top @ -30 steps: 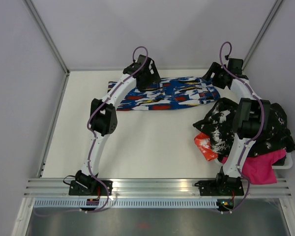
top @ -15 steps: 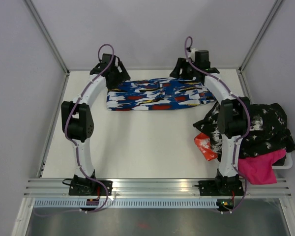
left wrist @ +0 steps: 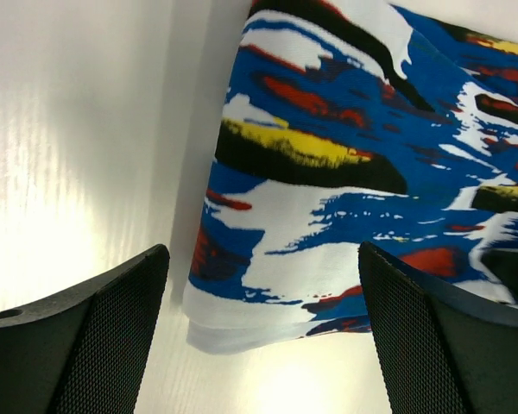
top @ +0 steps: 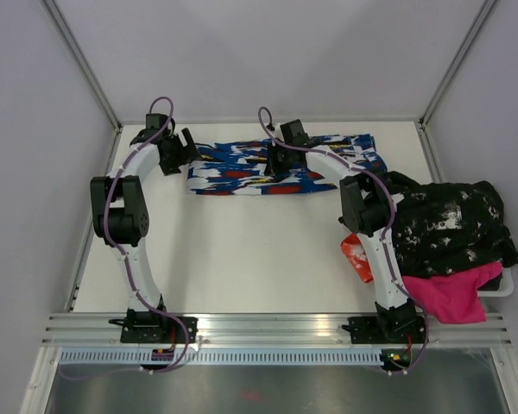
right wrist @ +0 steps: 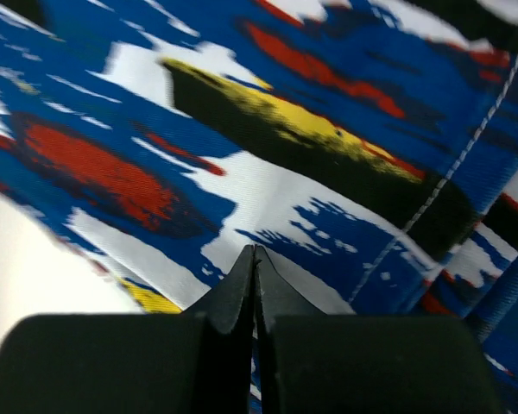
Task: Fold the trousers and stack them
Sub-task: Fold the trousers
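The trousers (top: 229,172) lie flat as a long strip across the far part of the table (top: 242,259). The left gripper (left wrist: 261,254) hangs at the strip's left end with its fingers spread wide, the cloth's edge showing between them. The right gripper (right wrist: 255,252) is at the strip's middle, fingers pressed together and tips against the fabric; whether any cloth is pinched, I cannot tell. A heap of other clothes (top: 449,233) sits at the table's right edge.
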